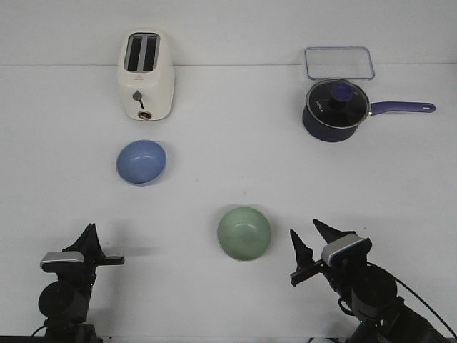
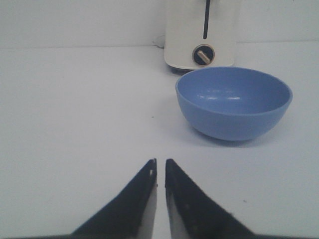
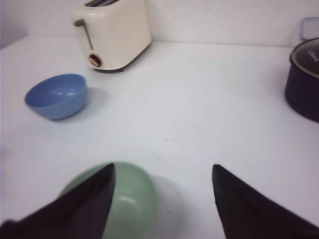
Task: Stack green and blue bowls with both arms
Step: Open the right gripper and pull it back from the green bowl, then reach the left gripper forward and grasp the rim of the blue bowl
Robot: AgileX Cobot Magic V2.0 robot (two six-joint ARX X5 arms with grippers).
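Observation:
The blue bowl (image 1: 141, 161) sits upright on the white table, left of centre, in front of the toaster; it also shows in the left wrist view (image 2: 233, 102) and the right wrist view (image 3: 56, 96). The green bowl (image 1: 244, 233) sits upright nearer the front, at centre; the right wrist view shows it (image 3: 132, 199) partly behind one finger. My left gripper (image 1: 91, 239) is shut and empty at the front left, well short of the blue bowl; it shows in its own view (image 2: 160, 163). My right gripper (image 1: 309, 236) is open and empty, just right of the green bowl; it shows in its own view (image 3: 163, 169).
A cream toaster (image 1: 146, 74) stands at the back left. A dark navy saucepan (image 1: 335, 108) with a lid and long handle stands at the back right, with a clear rectangular container (image 1: 339, 63) behind it.

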